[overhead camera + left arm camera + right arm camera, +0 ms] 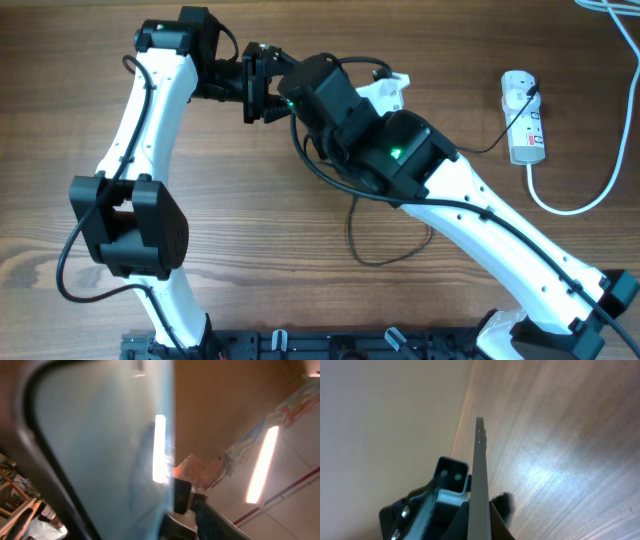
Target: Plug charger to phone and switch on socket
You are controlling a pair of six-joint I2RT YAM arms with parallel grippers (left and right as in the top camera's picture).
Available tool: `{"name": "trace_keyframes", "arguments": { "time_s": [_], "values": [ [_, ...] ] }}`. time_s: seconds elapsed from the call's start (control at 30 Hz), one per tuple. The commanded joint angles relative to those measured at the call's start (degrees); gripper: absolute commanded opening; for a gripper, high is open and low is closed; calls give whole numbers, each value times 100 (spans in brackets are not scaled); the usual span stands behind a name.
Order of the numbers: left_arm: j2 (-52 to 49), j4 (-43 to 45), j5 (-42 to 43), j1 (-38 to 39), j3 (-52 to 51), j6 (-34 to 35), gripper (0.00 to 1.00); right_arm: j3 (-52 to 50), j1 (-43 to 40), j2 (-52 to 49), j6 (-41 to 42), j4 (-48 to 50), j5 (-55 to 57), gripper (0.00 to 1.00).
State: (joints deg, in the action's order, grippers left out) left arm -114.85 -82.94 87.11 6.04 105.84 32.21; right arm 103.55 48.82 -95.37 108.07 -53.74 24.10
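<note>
Holding: right gripper [480, 515] pinches phone [480, 460] edge-on; left gripper [255, 88] unclear.
Done: charger [370, 245] seemingly plugged into far-right socket [527, 135].
Remaining: phone connection, switch.

The table [260, 300] is brown streaky wood grain, the left arm [150, 110] and right arm [500, 235] white with black joints, one lit green, the socket [524, 130] white with red and black marks, its cord [570, 211] white, the charger [352, 232] black, and the phone [100, 445] pale turquoise, black-bordered and grey-sided.
</note>
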Motion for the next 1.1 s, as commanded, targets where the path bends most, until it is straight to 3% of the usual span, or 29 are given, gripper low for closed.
{"name": "trace_keyframes", "arguments": {
  "time_s": [0.0,0.27,0.7,0.87,0.9,0.93,1.0,1.07],
  "values": [
    [173,-7,138,22,103,-17,43,103,-4,122,1064,-225,188,4],
    [173,-7,136,22,103,-17,28,103,-4,120,1060,-85,181,4],
    [173,-7,136,22,105,-20,31,96,-2,107,745,-63,120,4],
    [173,-4,136,22,103,-20,15,96,-2,107,734,-20,24,4],
    [173,-4,136,22,103,-20,7,96,-2,107,669,-20,7,4],
    [173,-4,136,22,103,-20,4,96,-2,107,385,48,9,8],
    [173,-4,136,22,103,-20,4,96,-2,107,-70,170,11,31],
    [173,-2,136,20,103,-22,4,96,-13,109,-811,299,83,77]
  ]
}}
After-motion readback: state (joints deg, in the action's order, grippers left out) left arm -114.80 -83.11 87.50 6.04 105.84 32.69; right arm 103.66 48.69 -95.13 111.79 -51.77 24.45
